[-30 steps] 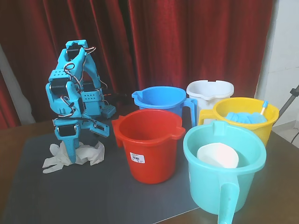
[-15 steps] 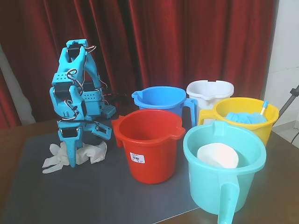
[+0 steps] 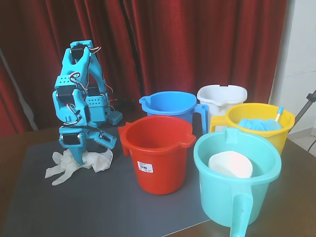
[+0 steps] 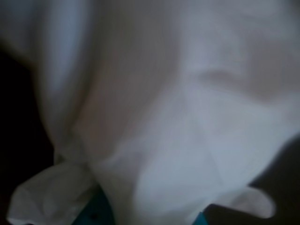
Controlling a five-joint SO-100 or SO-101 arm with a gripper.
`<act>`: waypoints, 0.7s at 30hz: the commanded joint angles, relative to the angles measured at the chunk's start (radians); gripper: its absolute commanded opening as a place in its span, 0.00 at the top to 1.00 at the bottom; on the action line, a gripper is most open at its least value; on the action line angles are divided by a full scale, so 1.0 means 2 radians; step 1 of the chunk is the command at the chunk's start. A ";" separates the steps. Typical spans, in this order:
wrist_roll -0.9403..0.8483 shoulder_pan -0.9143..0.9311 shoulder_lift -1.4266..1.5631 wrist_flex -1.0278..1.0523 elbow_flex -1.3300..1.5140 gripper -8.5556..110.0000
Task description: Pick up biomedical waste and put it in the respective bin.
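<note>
The biomedical waste, a floppy bundle of white gloves (image 3: 96, 160), lies on the grey mat at the left of the fixed view. My blue gripper (image 3: 79, 160) points straight down into the bundle, its tips buried in the white material. Whether the jaws have hold of the gloves does not show. In the wrist view the gloves (image 4: 164, 117) fill nearly the whole picture, blurred and very close. Small bits of a teal finger (image 4: 96, 213) peek out at the bottom edge. The bins stand to the right of the arm.
Right of the arm stand a red bin (image 3: 158, 158), a blue bin (image 3: 148, 101), a white bin (image 3: 212, 106), and a yellow bin (image 3: 284, 138) with blue items inside. Nearest is a teal bin (image 3: 222, 197) holding a white cup (image 3: 229, 165). Red curtains hang behind.
The gripper's tip now shows shorter, sunk in the bundle. The gloves have bunched up around it, and their loose fingers at the left have shifted.
</note>
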 commanded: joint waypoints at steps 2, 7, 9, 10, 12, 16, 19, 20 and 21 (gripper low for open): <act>0.083 0.001 0.008 -0.012 -0.025 0.93; 0.200 -0.054 0.010 0.012 -0.095 0.93; 0.210 -0.070 0.025 0.058 -0.138 0.93; 0.211 -0.074 0.037 0.094 -0.167 0.93; 0.230 -0.077 0.053 0.160 -0.219 0.93; 0.242 -0.071 0.069 0.252 -0.303 0.93; 0.242 -0.048 0.074 0.298 -0.345 0.93; 0.242 -0.044 0.076 0.308 -0.356 0.93; 0.242 -0.047 0.080 0.328 -0.383 0.93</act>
